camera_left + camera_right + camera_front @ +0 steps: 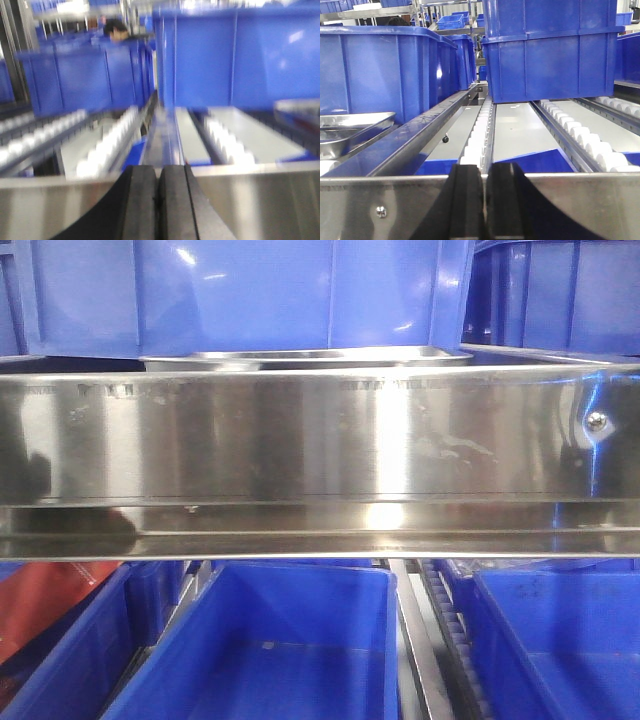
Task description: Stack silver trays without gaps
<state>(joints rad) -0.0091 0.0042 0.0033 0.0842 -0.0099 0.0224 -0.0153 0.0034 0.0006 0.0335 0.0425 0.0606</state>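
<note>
In the front view a long steel rail (300,440) with a screw (597,421) near its right end runs across the middle. The silver tray (300,358) shows only as a shiny rim just above the rail, left of centre, in front of a big blue bin (230,290). Neither gripper appears here. Below the rail stand more blue bins: the middle bin (260,650) shows its bare blue floor, the right-hand bin (560,640) likewise, and something red (40,605) lies at the far left (in a bin or beside it, I cannot tell). The left wrist view is blurred. The left gripper (159,200) sits at the bottom centre with its two black fingers pressed together and nothing between them, just over the rail. Ahead of it are roller tracks (107,142) and blue bins on the surface, and a pale silvery shape at the right edge is too smeared to name. A person's dark head (116,29) shows far back. In the right wrist view the right gripper (485,200) is likewise closed on nothing, with only a slit between its fingers. The silver tray (355,127) lies well to its left, on the surface beyond the rail, just beside a large blue bin (380,70). It is apart from the gripper. Another bin (545,50) stands on the rollers ahead.
</note>
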